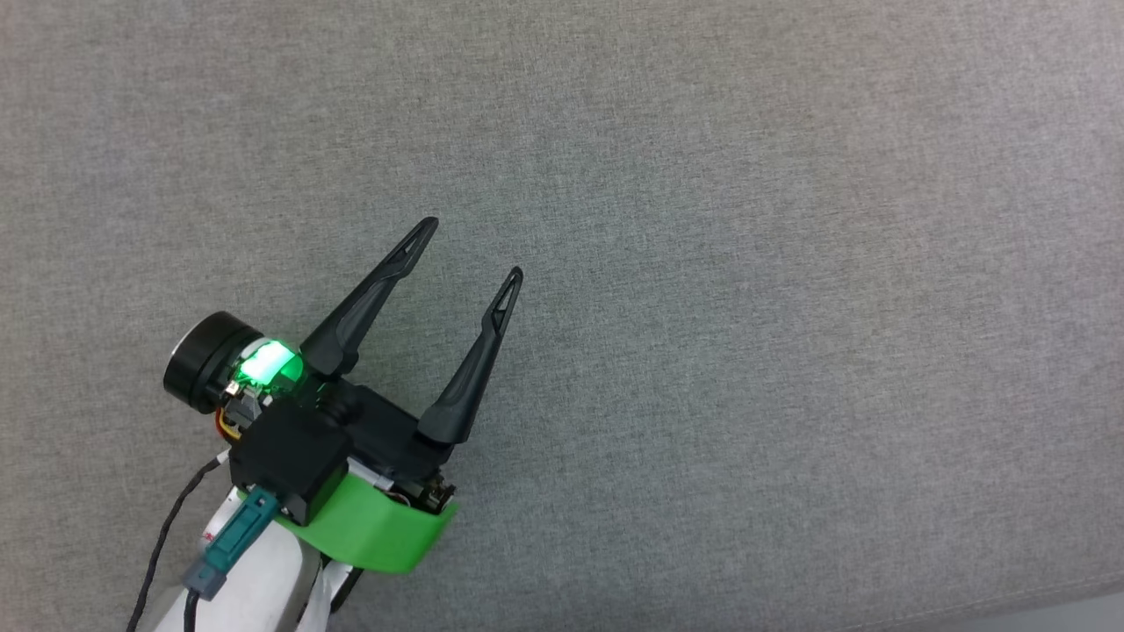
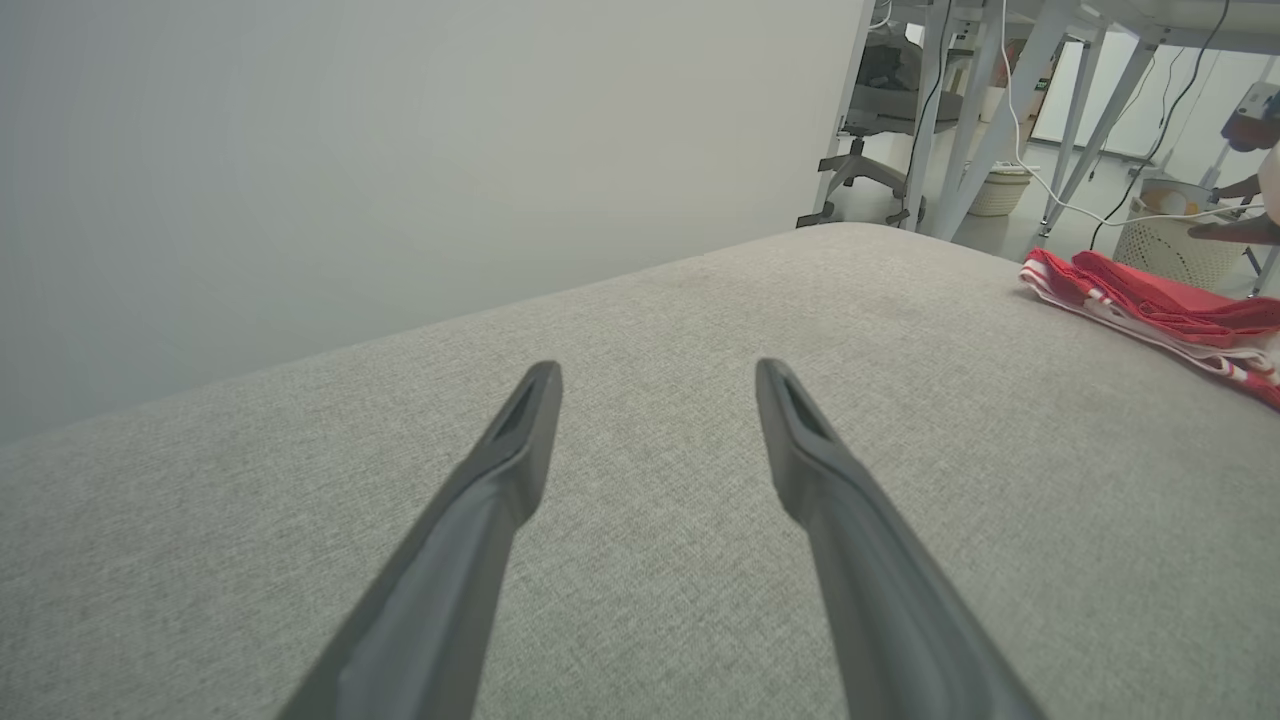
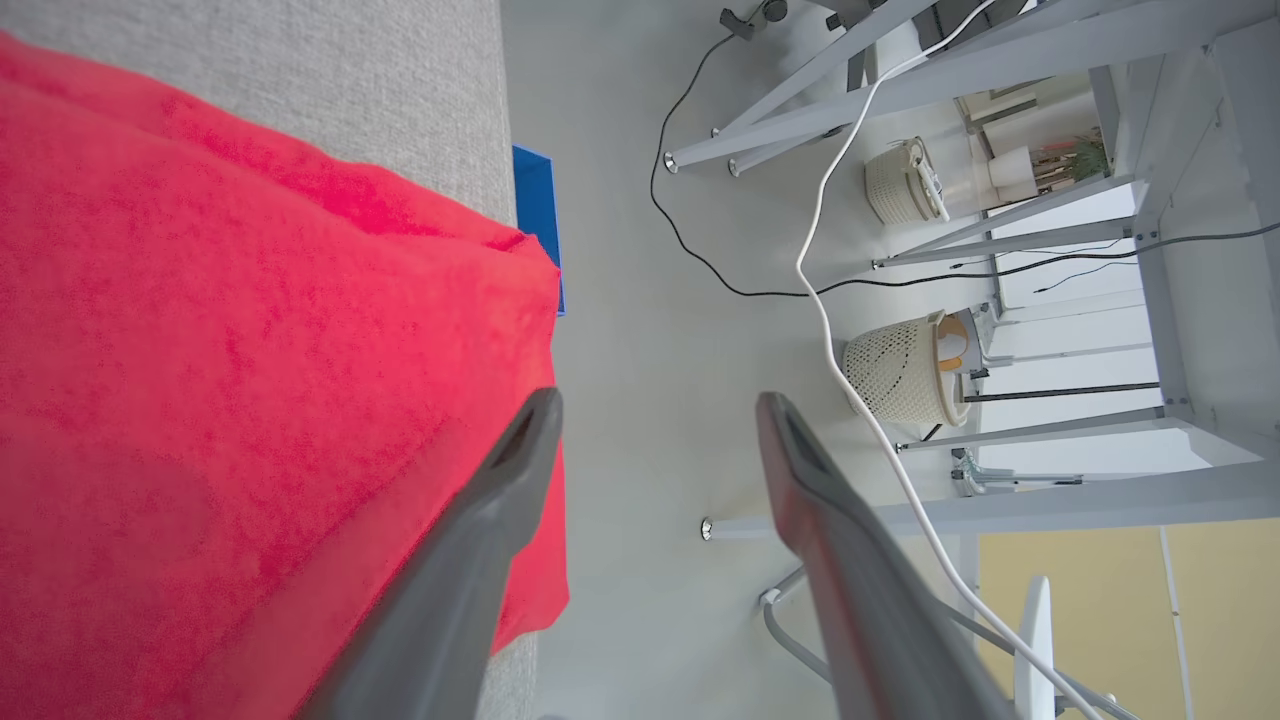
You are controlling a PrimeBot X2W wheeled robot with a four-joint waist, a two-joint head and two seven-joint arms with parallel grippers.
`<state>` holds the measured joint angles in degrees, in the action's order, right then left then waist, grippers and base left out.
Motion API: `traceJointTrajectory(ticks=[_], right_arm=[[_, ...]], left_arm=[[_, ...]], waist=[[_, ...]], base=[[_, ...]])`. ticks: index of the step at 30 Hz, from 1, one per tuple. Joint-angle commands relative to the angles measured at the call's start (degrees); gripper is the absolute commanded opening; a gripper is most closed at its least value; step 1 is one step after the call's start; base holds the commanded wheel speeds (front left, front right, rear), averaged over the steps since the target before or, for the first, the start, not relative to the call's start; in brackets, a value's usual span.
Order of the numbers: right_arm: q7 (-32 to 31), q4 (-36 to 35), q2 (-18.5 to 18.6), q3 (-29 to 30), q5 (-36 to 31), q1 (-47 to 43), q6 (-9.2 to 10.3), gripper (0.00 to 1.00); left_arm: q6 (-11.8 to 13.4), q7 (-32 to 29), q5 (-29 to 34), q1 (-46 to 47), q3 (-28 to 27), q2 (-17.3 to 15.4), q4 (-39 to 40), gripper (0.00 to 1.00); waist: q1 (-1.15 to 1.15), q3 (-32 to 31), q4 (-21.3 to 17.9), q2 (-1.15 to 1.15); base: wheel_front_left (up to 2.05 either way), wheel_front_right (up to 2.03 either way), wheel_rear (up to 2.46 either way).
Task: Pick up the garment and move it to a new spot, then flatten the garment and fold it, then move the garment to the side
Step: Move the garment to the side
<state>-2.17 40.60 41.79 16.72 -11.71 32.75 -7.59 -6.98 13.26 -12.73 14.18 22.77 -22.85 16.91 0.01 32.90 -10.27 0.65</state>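
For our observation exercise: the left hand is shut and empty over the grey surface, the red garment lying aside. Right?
No: the left hand is open, as the head view shows. It is empty over the grey surface, the red garment lying aside.

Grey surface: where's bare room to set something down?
Bare: the grey surface all around the open left gripper, and ahead of it out to the wall-side edge. Crowded: the edge where the garment lies, by the right gripper.
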Motion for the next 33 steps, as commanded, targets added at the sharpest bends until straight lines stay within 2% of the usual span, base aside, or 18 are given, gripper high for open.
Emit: traceJointTrajectory(ticks=[1,10,16,22,25,33], right_arm=[[1.2,0.3,-0.3,0.3,-0.5,1.4,0.1,1.0],[7.3,-3.5,-3.7,-2.8,2.0,4.6,0.1,1.0],[7.9,-11.0,-8.7,-5.6,9.5,3.0,0.1,1.0],[5.9,-22.9,-14.0,-7.5,15.8,-2.7,0.1,1.0],[5.0,-30.1,-18.1,-7.4,18.7,-6.4,0.1,1.0],[4.9,-43.3,-27.4,-8.8,21.2,-18.0,0.1,1.0]], left_arm=[[0.2,0.6,-0.6,0.9,0.1,0.7,-0.6,1.0],[0.9,1.6,-3.3,-1.2,-1.5,4.1,-7.2,1.0],[1.1,1.7,-4.9,-4.6,-5.0,7.0,-10.2,1.0],[0.9,1.7,-4.3,-8.4,-8.8,9.1,-12.8,1.0],[0.9,1.7,-4.1,-10.0,-11.2,10.2,-14.1,1.0],[0.5,1.7,-3.8,-13.2,-15.2,12.4,-17.2,1.0]], waist=[[-0.01,-1.6,0.3,-0.65],[-0.01,-11.3,1.7,-0.65],[-0.01,-18.4,3.1,-0.65],[-0.01,-23.3,4.8,-0.65],[-0.01,-25.1,5.7,-0.65],[-0.01,-29.4,7.8,-0.65]], base=[[0.0,0.0,0.0],[0.0,0.0,0.0],[0.0,0.0,0.0],[0.0,0.0,0.0],[0.0,0.0,0.0],[0.0,0.0,0.0]])
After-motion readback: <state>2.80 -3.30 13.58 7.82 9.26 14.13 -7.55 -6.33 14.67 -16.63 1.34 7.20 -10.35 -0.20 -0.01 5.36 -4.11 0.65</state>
